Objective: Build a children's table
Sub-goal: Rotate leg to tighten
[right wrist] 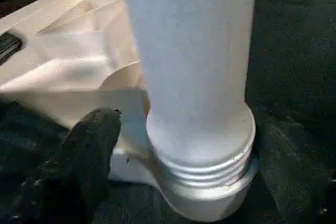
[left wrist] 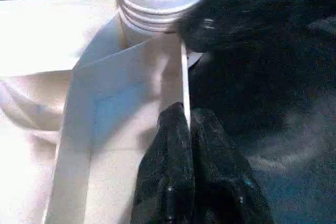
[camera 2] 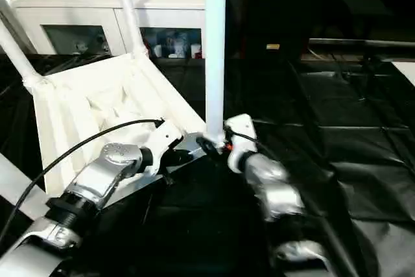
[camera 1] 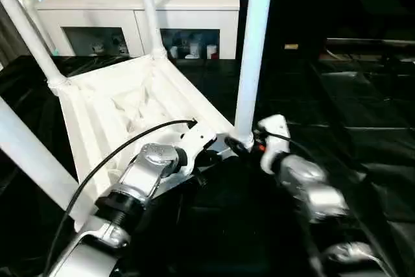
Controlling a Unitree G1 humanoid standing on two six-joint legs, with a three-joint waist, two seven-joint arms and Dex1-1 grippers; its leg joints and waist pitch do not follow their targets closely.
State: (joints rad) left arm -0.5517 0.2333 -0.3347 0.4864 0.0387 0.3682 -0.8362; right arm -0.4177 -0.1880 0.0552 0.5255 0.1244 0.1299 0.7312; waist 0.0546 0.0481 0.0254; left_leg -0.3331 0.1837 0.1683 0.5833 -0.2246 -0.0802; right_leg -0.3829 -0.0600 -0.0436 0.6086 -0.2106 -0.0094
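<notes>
**Both arms meet at the near corner of the upturned tabletop**

You have the tabletop lying underside up on black sheeting, tilted, with the white cabinet behind it. Four legs stand in its corners; the nearest leg rises straight up between your two arms, and its top is cut off by the picture edge, as are the tops of the others.

Your left arm reaches in from the lower left, forearm angled up towards that near corner. The left gripper is clenched on the thin rim of the tabletop just beside the leg's socket, one finger on each side of the rim.

Your right arm comes in from the lower right, wrist bent towards the base of the nearest leg. The right gripper sits at the threaded foot of that leg; one black finger stands clear beside it, apart from the tube, so the jaws look released. The other finger is hard to make out against the dark sheeting.
</notes>
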